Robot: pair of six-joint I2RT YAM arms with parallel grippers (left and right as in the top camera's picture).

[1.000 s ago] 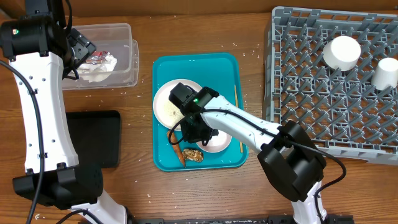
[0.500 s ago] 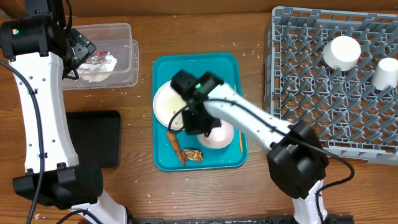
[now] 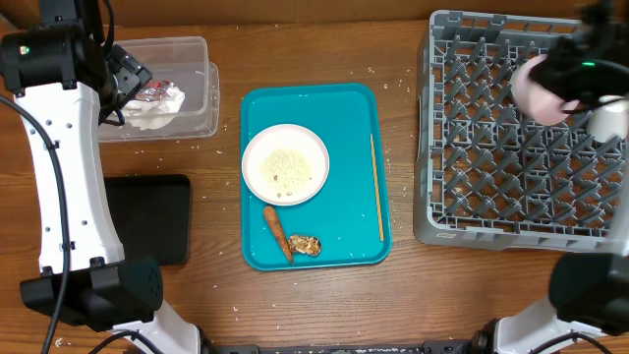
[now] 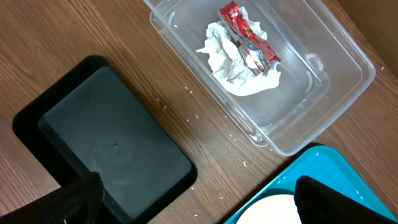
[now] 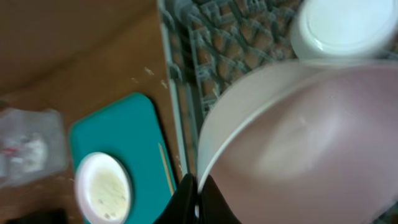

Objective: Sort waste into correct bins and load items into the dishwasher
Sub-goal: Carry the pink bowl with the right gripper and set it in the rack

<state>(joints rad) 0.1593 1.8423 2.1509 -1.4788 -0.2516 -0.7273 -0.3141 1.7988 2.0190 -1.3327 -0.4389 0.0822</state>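
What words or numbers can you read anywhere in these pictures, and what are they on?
Red-and-silver wrapper in the clear tub: it has some print, but it is too crumpled and small to read.
Pink bowl, black tray, teal tray, plate, grey rack: no writing shows.
So nothing here can be read.

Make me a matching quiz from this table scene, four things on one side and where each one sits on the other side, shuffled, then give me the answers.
Things:
1. red-and-silver wrapper
2. pale pink bowl
3. white plate
4. black tray

Places:
A. on the teal tray
B. straight on the wooden table
C. held over the grey rack
D. in the clear tub

Pairs: 1-D, 2-C, 3-A, 4-B.
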